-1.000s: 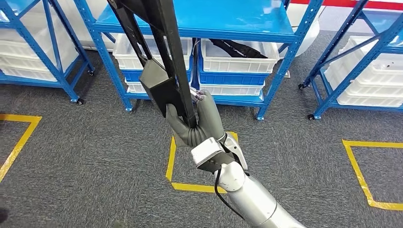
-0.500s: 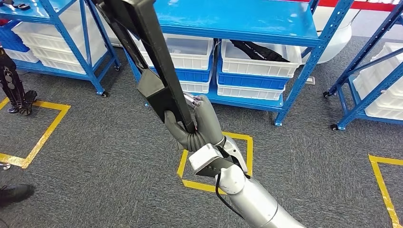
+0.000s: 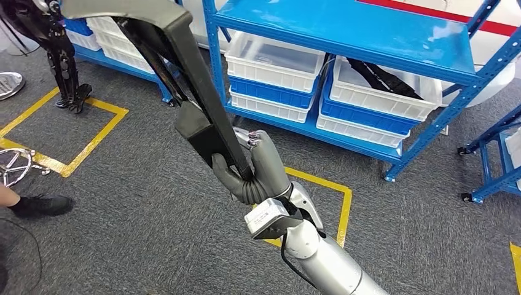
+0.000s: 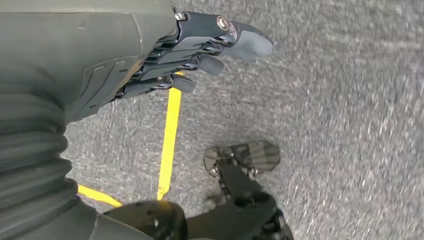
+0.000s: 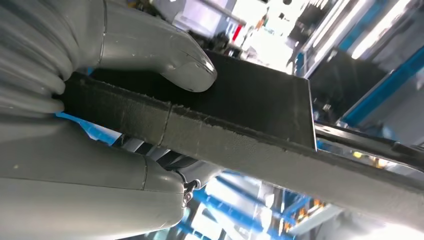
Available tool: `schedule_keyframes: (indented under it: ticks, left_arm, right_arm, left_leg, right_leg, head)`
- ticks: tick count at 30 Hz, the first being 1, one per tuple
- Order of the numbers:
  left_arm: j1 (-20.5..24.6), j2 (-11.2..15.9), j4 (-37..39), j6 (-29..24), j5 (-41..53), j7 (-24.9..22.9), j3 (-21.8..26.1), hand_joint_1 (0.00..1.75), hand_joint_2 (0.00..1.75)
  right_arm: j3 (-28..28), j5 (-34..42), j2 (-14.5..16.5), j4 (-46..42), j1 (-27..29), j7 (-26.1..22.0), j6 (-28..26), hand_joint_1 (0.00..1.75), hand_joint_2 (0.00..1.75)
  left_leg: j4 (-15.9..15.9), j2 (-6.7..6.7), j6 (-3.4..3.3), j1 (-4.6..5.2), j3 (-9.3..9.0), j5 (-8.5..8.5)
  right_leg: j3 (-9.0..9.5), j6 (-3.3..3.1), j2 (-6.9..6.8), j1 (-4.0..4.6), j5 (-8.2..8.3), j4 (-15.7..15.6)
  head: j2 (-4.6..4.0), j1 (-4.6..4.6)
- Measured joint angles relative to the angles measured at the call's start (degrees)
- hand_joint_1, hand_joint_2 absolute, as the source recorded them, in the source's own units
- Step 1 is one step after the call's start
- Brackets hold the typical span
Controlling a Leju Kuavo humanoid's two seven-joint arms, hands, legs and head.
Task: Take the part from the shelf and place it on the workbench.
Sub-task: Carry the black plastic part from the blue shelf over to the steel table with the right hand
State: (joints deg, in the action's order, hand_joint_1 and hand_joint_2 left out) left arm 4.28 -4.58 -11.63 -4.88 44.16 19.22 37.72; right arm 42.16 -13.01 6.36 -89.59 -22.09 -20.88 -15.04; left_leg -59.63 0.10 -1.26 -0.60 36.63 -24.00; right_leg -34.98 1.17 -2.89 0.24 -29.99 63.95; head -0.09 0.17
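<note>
My right hand grips a long black part near its lower end, in the middle of the head view. The part rises up and to the left, past a boxy black block, to the picture's top edge. In the right wrist view the thumb presses on the part's flat black face, and the other fingers wrap under its edge. My left hand hangs over the grey carpet with its fingers loosely extended and holds nothing.
A blue shelf rack with white and blue bins stands ahead; one bin holds more black parts. Yellow floor squares mark the carpet. A person's shoe and a stool base are at the left.
The whole scene has shifted right across the frames, so the camera has turned left. My right hand keeps the same grip on the part. A stool and a person's foot have come into sight.
</note>
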Motion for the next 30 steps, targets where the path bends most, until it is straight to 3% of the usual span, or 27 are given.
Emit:
schedule_keyframes:
  ticks: [2, 3, 4, 5, 7, 9, 10, 11, 12, 14, 16, 18, 19, 20, 21, 23, 24, 25, 27, 28, 30]
  left_arm:
    - [0.0, 0.1, 0.0, 0.2, 0.0, 0.0, 0.1, 0.00, 1.75]
    - [0.0, 0.1, 0.0, 0.3, 0.1, 0.1, 0.1, 0.00, 1.75]
    - [-0.1, 0.2, 0.0, 0.3, 0.1, 0.1, 0.1, 0.00, 1.75]
    - [-0.2, 0.2, 0.0, 0.3, 0.1, 0.1, 0.1, 0.00, 1.75]
    - [-0.4, 0.2, 0.0, 0.2, 0.2, 0.1, 0.1, 0.00, 1.75]
    - [-0.4, 0.2, 0.0, -0.3, 0.6, 0.1, 0.1, 0.00, 1.75]
    - [-0.5, 0.2, 0.0, -0.7, 0.8, 0.0, 0.1, 0.00, 1.75]
    - [-0.7, 0.2, 0.0, -1.2, 1.0, 0.0, 0.1, 0.00, 1.75]
    - [-0.8, 0.3, 0.0, -1.5, 1.0, -0.2, 0.1, 0.00, 1.75]
    - [-1.1, 0.3, 0.0, -2.0, 1.0, -0.4, 0.1, 0.00, 1.75]
    - [-1.0, 0.3, 0.1, -2.1, 1.0, -0.5, 0.1, 0.00, 1.75]
    - [-0.9, 0.2, 0.1, -2.0, 1.0, -0.5, 0.1, 0.00, 1.75]
    - [-0.9, 0.2, 0.1, -1.9, 1.0, -0.5, 0.1, 0.00, 1.75]
    - [-1.0, 0.1, 0.1, -1.8, 1.0, -0.6, 0.1, 0.00, 1.75]
    - [-1.0, 0.1, 0.1, -1.7, 1.0, -0.7, 0.1, 0.00, 1.75]
    - [-1.0, 0.1, 0.1, -1.5, 1.3, -1.0, 0.1, 0.00, 1.75]
    - [-0.9, 0.1, 0.1, -1.4, 1.6, -1.1, 0.1, 0.00, 1.75]
    - [-1.0, 0.1, 0.1, -1.5, 1.8, -1.2, 0.1, 0.00, 1.75]
    - [-1.1, 0.1, 0.1, -2.0, 2.0, -1.4, 0.1, 0.00, 1.75]
    - [-1.1, 0.1, 0.1, -2.2, 2.0, -1.5, 0.1, 0.00, 1.75]
    - [-1.0, 0.2, 0.1, -2.1, 2.0, -1.7, 0.1, 0.00, 1.75]
  right_arm:
    - [0.0, 0.0, -0.5, -0.2, 0.6, 0.0, 0.0, 1.75, 1.75]
    - [0.0, 0.0, -0.7, -0.2, 1.0, 0.0, 0.0, 1.75, 1.75]
    - [0.0, 0.0, -0.9, -0.3, 1.3, 0.0, 0.0, 1.75, 1.75]
    - [0.0, 0.0, -1.1, -0.3, 1.5, 0.0, 0.0, 1.75, 1.75]
    - [0.0, 0.0, -1.3, -0.6, 1.6, 0.0, 0.0, 1.75, 1.75]
    - [-0.1, 0.2, -1.3, -0.9, 1.7, 0.0, 0.0, 1.75, 1.75]
    - [-0.1, 0.3, -1.4, -1.0, 1.7, 0.0, 0.0, 1.75, 1.75]
    - [-0.1, 0.3, -1.4, -1.1, 1.7, 0.0, 0.0, 1.75, 1.75]
    - [-0.1, 0.4, -1.5, -1.2, 1.7, 0.0, 0.0, 1.75, 1.75]
    - [-0.2, 0.4, -1.5, -1.4, 1.8, -0.1, 0.0, 1.75, 1.75]
    - [-0.3, 0.4, -1.5, -1.6, 1.9, -0.1, -0.1, 1.75, 1.75]
    - [-0.5, 0.4, -1.8, -1.7, 2.2, -0.1, -0.1, 1.75, 1.75]
    - [-0.5, 0.4, -1.8, -1.7, 2.3, -0.1, -0.1, 1.75, 1.75]
    - [-0.5, 0.4, -1.9, -1.7, 2.4, -0.1, -0.1, 1.75, 1.75]
    - [-0.5, 0.4, -1.9, -1.7, 2.5, -0.1, -0.1, 1.75, 1.75]
    - [-0.6, 0.3, -1.9, -1.8, 2.5, -0.1, -0.1, 1.75, 1.75]
    - [-0.6, 0.3, -1.9, -1.9, 2.5, -0.1, -0.1, 1.75, 1.75]
    - [-0.6, 0.3, -1.9, -2.0, 2.5, -0.1, -0.1, 1.75, 1.75]
    - [-0.7, 0.1, -1.9, -2.1, 2.5, -0.2, -0.1, 1.75, 1.75]
    - [-0.7, 0.1, -1.9, -2.2, 2.5, -0.2, -0.1, 1.75, 1.75]
    - [-0.7, 0.0, -2.0, -2.5, 2.5, -0.3, -0.2, 1.75, 1.75]
  left_leg:
    - [0.0, -1.65, -0.43, 0.01, 0.44, 0.29]
    - [0.0, -2.57, -0.54, 0.03, 0.64, 0.43]
    - [0.0, -3.50, -0.58, 0.04, 0.80, 0.59]
    - [0.0, -4.39, -0.55, 0.04, 0.91, 0.75]
    - [0.0, -6.09, -0.25, 0.05, 1.08, 1.10]
    - [-0.1, -7.40, 0.24, 0.12, 1.29, 1.43]
    - [0.0, -7.92, 0.55, 0.10, 1.42, 1.62]
    - [0.1, -8.45, 0.94, 0.05, 1.56, 1.86]
    - [0.2, -8.41, 1.22, -0.04, 1.75, 2.00]
    - [-1.5, -5.59, 1.67, 0.15, 2.68, 0.81]
    - [-7.2, -1.75, 1.99, 0.19, 5.14, -2.74]
    - [-13.7, -0.59, 2.42, -0.12, 7.85, -5.69]
    - [-14.9, -0.39, 2.60, -0.25, 8.18, -5.87]
    - [-13.9, -0.11, 2.75, -0.36, 7.37, -5.07]
    - [-10.9, 0.52, 2.82, -0.45, 5.48, -3.55]
    - [-3.6, 3.15, 2.69, -0.29, 1.28, -1.17]
    - [-1.3, 3.97, 2.44, -0.10, 0.10, -0.64]
    - [-0.5, 4.23, 2.15, 0.15, -0.24, -0.62]
    - [-0.3, 2.63, 1.40, 0.37, 0.04, -0.36]
    - [-0.2, 1.86, 1.06, 0.31, 0.13, -0.21]
    - [0.0, 0.41, 0.27, -0.01, 0.24, 0.18]
  right_leg:
    - [-3.68, -0.27, 2.09, -0.14, -3.15, 7.9]
    - [-5.03, -0.20, 2.45, -0.15, -3.96, 10.6]
    - [-5.34, 0.03, 2.66, -0.16, -3.83, 11.1]
    - [-4.47, 0.37, 2.91, -0.17, -2.86, 9.3]
    - [-0.42, 0.81, 4.88, -0.28, 0.14, 1.2]
    - [2.45, 0.50, 6.67, -0.26, 1.91, -4.4]
    - [2.89, 0.16, 6.92, -0.14, 2.12, -5.2]
    - [3.01, -0.20, 6.29, 0.01, 2.37, -5.2]
    - [3.16, -0.60, 5.68, -0.07, 2.66, -5.4]
    - [3.31, -1.37, 4.32, -0.30, 3.19, -5.9]
    - [3.37, -1.75, 2.75, -0.27, 3.34, -6.1]
    - [3.33, -1.83, 1.00, -0.12, 3.30, -6.1]
    - [3.30, -1.83, 0.14, -0.10, 3.28, -6.1]
    - [3.29, -1.80, -0.71, -0.12, 3.26, -6.0]
    - [3.34, -1.72, -1.49, -0.14, 3.18, -6.0]
    - [3.38, -1.30, -2.84, 0.16, 2.89, -5.9]
    - [3.40, -1.04, -3.37, 0.38, 2.73, -5.8]
    - [3.40, -0.79, -3.91, 0.60, 2.60, -5.7]
    - [3.45, -0.35, -4.89, 0.61, 2.41, -5.7]
    - [3.26, -0.11, -4.35, 0.48, 2.05, -5.3]
    - [1.52, 0.04, -1.17, 0.09, 0.07, -1.6]
  head:
    - [0.00, 0.03]
    - [0.00, 0.03]
    - [0.00, 0.03]
    - [0.00, 0.02]
    - [0.00, 0.02]
    - [0.00, 0.00]
    - [0.00, -0.04]
    - [0.00, -0.03]
    - [0.00, -0.04]
    - [0.00, -0.23]
    - [0.00, -0.45]
    - [0.00, -0.51]
    - [0.00, -0.54]
    - [0.00, -0.56]
    - [0.00, -0.56]
    - [0.00, -0.56]
    - [0.00, -0.46]
    - [0.00, -0.34]
    - [0.00, -0.15]
    - [0.00, -0.13]
    - [0.00, -0.08]
